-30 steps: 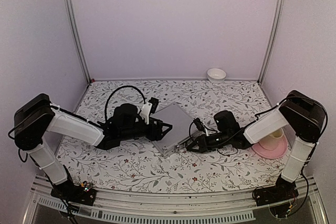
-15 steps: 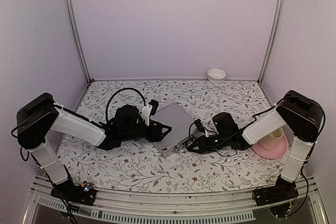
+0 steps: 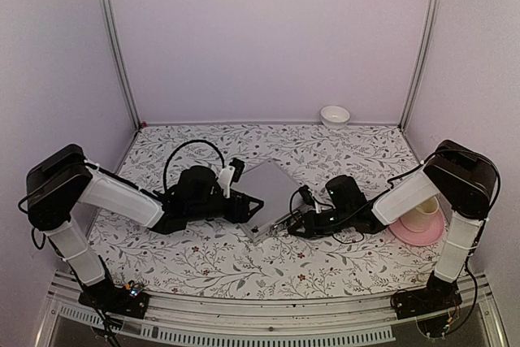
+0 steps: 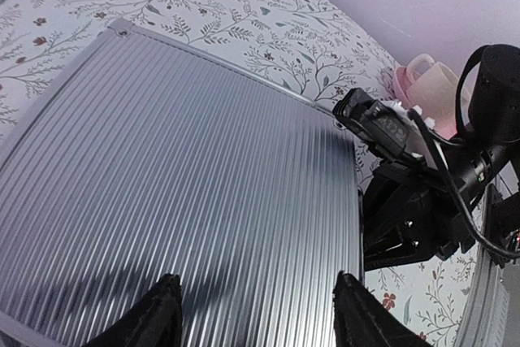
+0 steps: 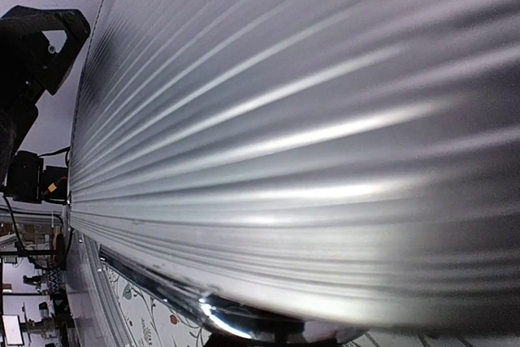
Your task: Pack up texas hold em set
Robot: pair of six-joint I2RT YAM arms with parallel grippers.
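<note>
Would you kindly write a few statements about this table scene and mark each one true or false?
1. The white bowl sits at the far edge of the table, apart from the silver briefcase. True.
2. The cream cup stands on a blue plate. False: it stands on a pink plate.
3. The left pincer has its fingers spread apart over the briefcase's ribbed lid. True.
4. Poker chips lie scattered on the table. False: no loose chips or cards show in any view.
5. The cup is beside the left arm. False: it is at the right arm's side of the table.
</note>
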